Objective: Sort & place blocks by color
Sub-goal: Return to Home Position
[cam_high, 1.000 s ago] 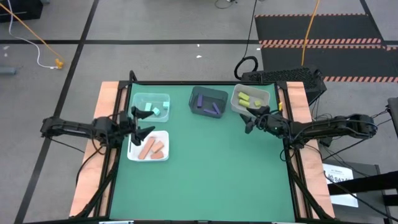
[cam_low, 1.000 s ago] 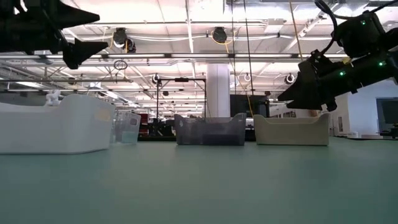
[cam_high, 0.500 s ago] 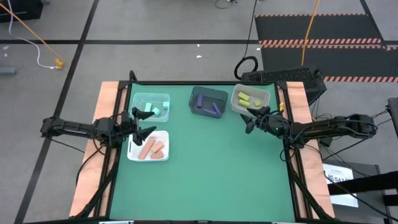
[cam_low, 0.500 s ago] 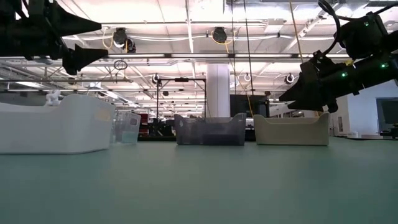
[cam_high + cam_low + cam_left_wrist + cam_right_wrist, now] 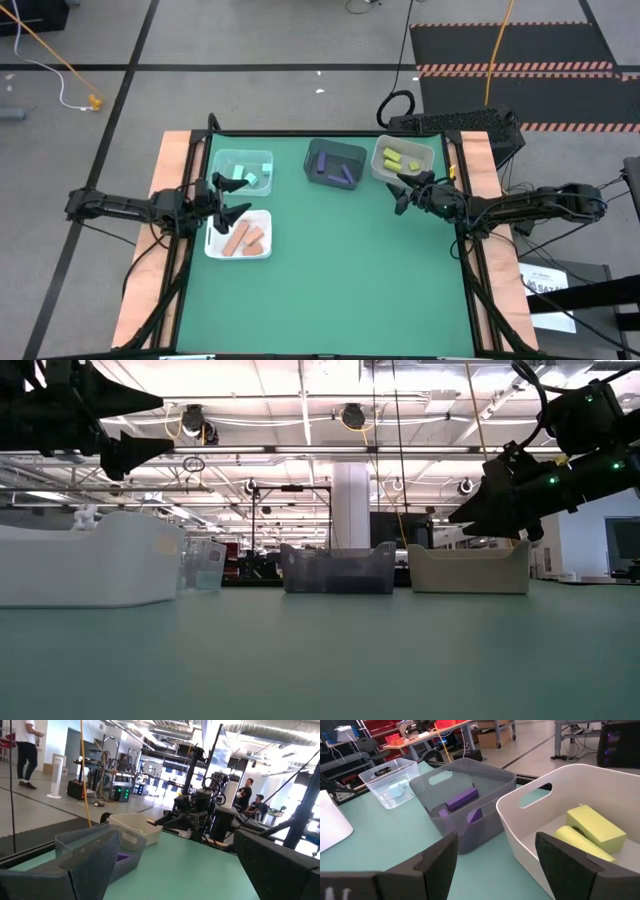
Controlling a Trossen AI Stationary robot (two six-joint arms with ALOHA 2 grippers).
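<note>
One camera hangs above, looking straight down on the whole desk (image 5: 340, 270). Another sits at desk-top height, facing level toward the far edge. My wrist cameras look close across it; all four share the dark bin (image 5: 338, 152).

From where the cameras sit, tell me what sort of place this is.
Probably a robotics lab in an industrial hall: open ceiling with exposed pipes and strip lights, bare grey concrete floor with a black hazard-striped mat, and dark equipment racks beyond the green table.
</note>
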